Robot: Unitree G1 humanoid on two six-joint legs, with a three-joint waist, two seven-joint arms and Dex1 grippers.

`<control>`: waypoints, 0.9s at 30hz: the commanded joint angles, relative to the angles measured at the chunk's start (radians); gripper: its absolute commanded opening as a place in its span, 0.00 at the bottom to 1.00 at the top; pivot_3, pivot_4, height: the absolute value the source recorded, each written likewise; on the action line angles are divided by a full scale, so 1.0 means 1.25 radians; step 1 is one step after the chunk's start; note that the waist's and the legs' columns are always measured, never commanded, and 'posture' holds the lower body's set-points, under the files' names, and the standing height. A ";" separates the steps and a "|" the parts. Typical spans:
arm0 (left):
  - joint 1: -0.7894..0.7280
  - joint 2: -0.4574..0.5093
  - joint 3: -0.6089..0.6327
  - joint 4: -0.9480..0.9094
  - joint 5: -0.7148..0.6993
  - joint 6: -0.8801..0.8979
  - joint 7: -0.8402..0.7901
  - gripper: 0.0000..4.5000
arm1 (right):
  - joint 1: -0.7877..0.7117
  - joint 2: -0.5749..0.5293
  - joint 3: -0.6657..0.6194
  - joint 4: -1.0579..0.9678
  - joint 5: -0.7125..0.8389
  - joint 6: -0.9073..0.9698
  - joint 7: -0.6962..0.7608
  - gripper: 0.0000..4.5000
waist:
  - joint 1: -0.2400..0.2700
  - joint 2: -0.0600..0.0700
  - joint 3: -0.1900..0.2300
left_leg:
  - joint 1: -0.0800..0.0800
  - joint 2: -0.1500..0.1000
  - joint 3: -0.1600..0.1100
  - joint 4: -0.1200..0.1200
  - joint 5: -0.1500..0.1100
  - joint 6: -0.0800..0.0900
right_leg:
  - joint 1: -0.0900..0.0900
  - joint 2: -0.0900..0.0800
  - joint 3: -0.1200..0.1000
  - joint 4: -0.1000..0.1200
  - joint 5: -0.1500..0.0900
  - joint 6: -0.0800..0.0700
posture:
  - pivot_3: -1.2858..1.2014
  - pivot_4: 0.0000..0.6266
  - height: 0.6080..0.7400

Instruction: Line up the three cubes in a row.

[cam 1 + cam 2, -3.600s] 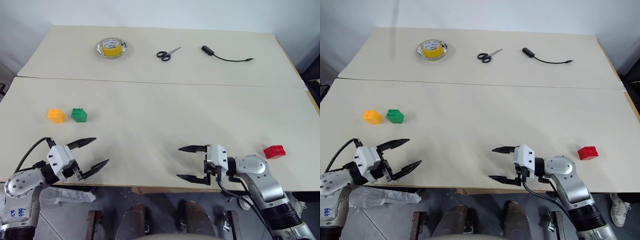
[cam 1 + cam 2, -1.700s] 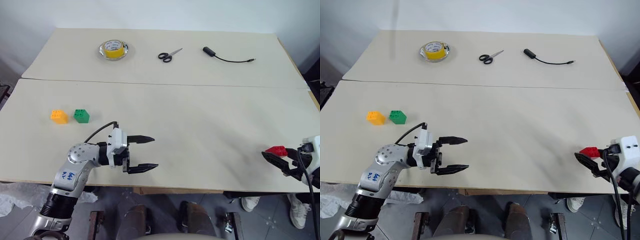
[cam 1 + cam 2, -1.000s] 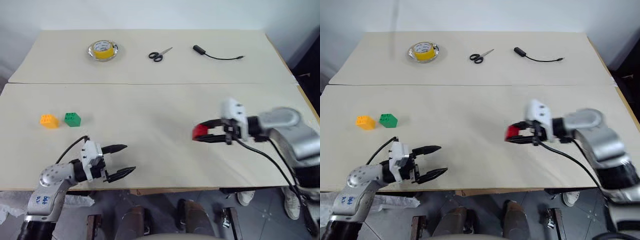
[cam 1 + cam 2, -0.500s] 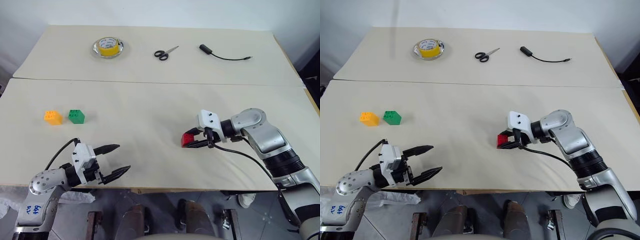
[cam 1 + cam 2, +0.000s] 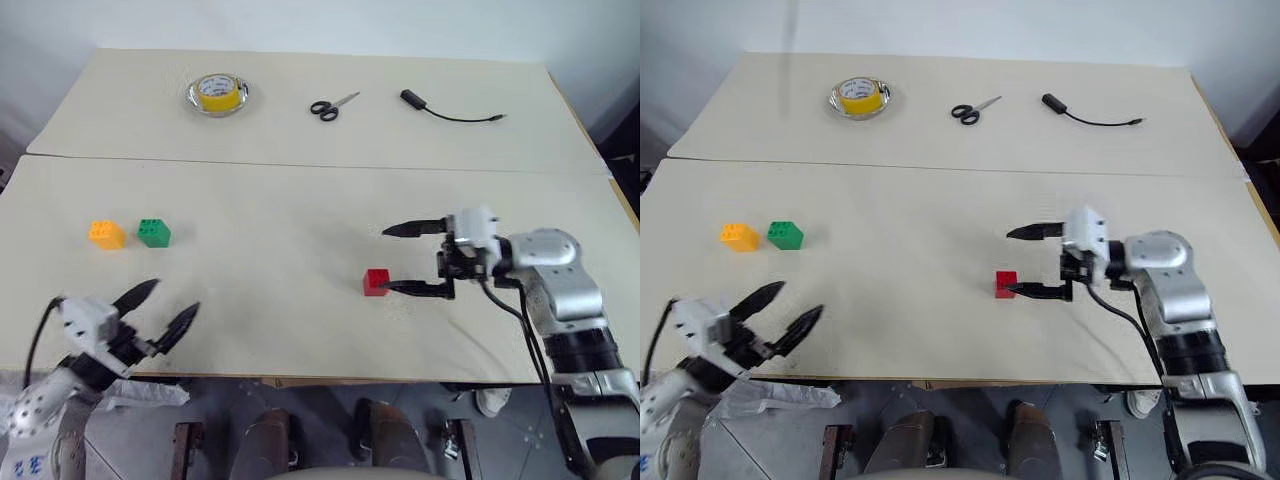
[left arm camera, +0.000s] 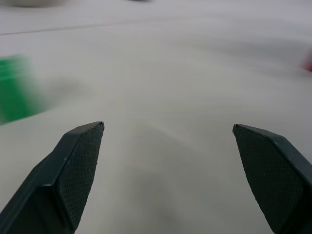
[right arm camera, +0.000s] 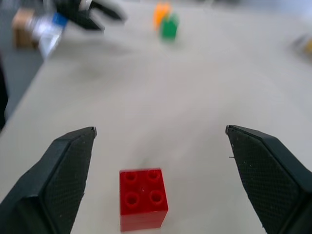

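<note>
The red cube (image 5: pixel 376 281) rests studs-up on the table, a little right of the middle. My right gripper (image 5: pixel 390 260) is open above it and to its right, and points left; the cube (image 7: pixel 144 197) lies free below and beyond the fingertips. At the left, the orange-yellow cube (image 5: pixel 106 233) and the green cube (image 5: pixel 154 232) sit side by side with a small gap. By the table's front left edge my left gripper (image 5: pixel 172 298) stands open and holds nothing. The green cube (image 6: pixel 14 92) is a blur in the left wrist view.
On the far table half lie a yellow tape roll (image 5: pixel 217 93), black scissors (image 5: pixel 333 104) and a black cable (image 5: pixel 445 108). A seam (image 5: pixel 300 165) runs across between the two table halves. A wide bare stretch separates the red cube from the other two.
My right gripper has opened and let go of the red cube, which now sits on the table; the hand drew back slightly to the right. My left arm has swung out to the left.
</note>
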 commanded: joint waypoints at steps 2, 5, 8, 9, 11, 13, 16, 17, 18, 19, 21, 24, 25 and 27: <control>0.083 -0.081 0.108 -0.022 -0.040 -0.041 0.090 1.00 | 0.099 0.012 -0.076 -0.058 0.092 -0.001 0.006 1.00 | 0.002 0.000 0.000 | 0.000 0.000 0.000 0.000 0.000 0.000 | 0.000 0.000 0.000 0.000 0.000 0.000 | 0.52 0.24 1.00; 0.115 -0.124 0.132 -0.024 -0.056 -0.049 0.119 1.00 | 0.143 0.030 -0.097 -0.081 0.098 -0.028 -0.018 1.00 | 0.002 0.000 0.000 | 0.001 0.000 0.000 0.001 0.000 0.000 | 0.001 0.000 0.000 0.000 0.000 0.000 | 0.52 0.24 1.00; 0.123 -0.154 0.114 -0.061 -0.070 -0.038 0.149 1.00 | 0.164 0.055 -0.120 -0.085 0.082 -0.070 -0.061 1.00 | 0.002 -0.001 0.000 | 0.002 0.000 0.000 0.001 0.000 0.000 | 0.001 -0.001 0.001 0.001 0.000 0.000 | 0.52 0.24 1.00; 0.123 -0.150 0.092 -0.084 -0.079 -0.005 0.157 1.00 | 0.166 0.061 -0.124 -0.086 0.078 -0.079 -0.075 1.00 | 0.003 -0.001 0.000 | 0.002 0.000 0.000 0.001 0.000 0.000 | 0.001 -0.001 0.001 0.001 0.000 0.000 | 0.52 0.24 1.00; 0.103 -0.138 0.059 -0.113 -0.079 0.019 0.166 1.00 | 0.165 0.071 -0.127 -0.091 0.079 -0.088 -0.093 1.00 | 0.004 -0.001 0.000 | 0.001 0.000 0.000 0.001 0.000 0.000 | 0.001 -0.001 0.001 0.001 0.000 0.000 | 0.52 0.24 1.00; 0.058 -0.124 0.040 -0.129 -0.071 0.043 0.205 1.00 | 0.164 0.072 -0.126 -0.095 0.084 -0.092 -0.094 1.00 | 0.004 -0.001 0.000 | 0.001 0.000 0.000 0.001 0.000 0.000 | 0.001 -0.001 0.001 0.001 0.000 0.000 | 0.52 0.24 1.00; -0.058 -0.087 0.006 -0.138 -0.051 0.124 0.306 1.00 | 0.165 0.064 -0.126 -0.101 0.091 -0.090 -0.090 1.00 | 0.005 0.000 0.000 | 0.001 0.000 -0.001 0.001 0.000 0.000 | 0.001 -0.001 0.001 0.002 0.000 0.000 | 0.52 0.24 1.00; -0.095 -0.072 -0.011 -0.138 -0.037 0.151 0.333 1.00 | 0.167 0.059 -0.126 -0.101 0.091 -0.091 -0.084 1.00 | 0.005 0.000 0.000 | 0.001 0.000 -0.001 0.001 0.001 0.000 | 0.001 0.000 0.001 0.002 0.000 0.000 | 0.52 0.24 1.00; -0.134 -0.060 -0.027 -0.126 -0.011 0.173 0.366 1.00 | 0.170 0.051 -0.123 -0.102 0.090 -0.086 -0.078 1.00 | 0.005 0.000 0.000 | 0.001 0.000 -0.001 0.001 0.001 0.000 | 0.001 0.000 0.001 0.002 0.000 0.000 | 0.52 0.24 1.00; -0.166 -0.053 -0.038 -0.118 0.001 0.196 0.393 1.00 | 0.171 0.046 -0.119 -0.102 0.088 -0.081 -0.074 1.00 | 0.004 0.000 0.000 | 0.001 0.000 -0.001 0.001 0.001 0.000 | 0.001 0.000 0.001 0.003 0.000 0.000 | 0.52 0.24 1.00; -0.240 -0.046 -0.063 -0.081 0.023 0.227 0.434 1.00 | 0.173 0.040 -0.112 -0.105 0.085 -0.072 -0.071 1.00 | 0.004 0.000 0.000 | 0.001 -0.001 -0.001 0.001 0.001 0.000 | 0.001 0.000 0.001 0.003 0.000 0.000 | 0.52 0.24 1.00; -0.319 -0.045 -0.099 -0.036 0.057 0.255 0.470 1.00 | 0.180 0.036 -0.109 -0.120 0.089 -0.062 -0.075 1.00 | 0.004 -0.001 0.000 | 0.001 -0.001 -0.001 0.001 0.001 0.000 | 0.001 0.000 0.000 0.003 0.000 0.000 | 0.52 0.24 1.00; -0.338 -0.047 -0.106 -0.024 0.066 0.259 0.480 1.00 | 0.183 0.035 -0.110 -0.128 0.090 -0.057 -0.077 1.00 | 0.003 -0.001 0.000 | 0.001 -0.001 -0.001 0.001 0.001 0.000 | 0.001 0.000 0.000 0.003 0.000 0.000 | 0.52 0.24 1.00; -0.383 -0.041 -0.131 0.016 0.096 0.265 0.492 1.00 | 0.189 0.033 -0.111 -0.147 0.093 -0.044 -0.088 1.00 | 0.004 -0.001 0.000 | 0.001 -0.001 -0.001 0.001 0.001 0.000 | 0.001 0.000 0.000 0.003 0.000 0.000 | 0.52 0.24 1.00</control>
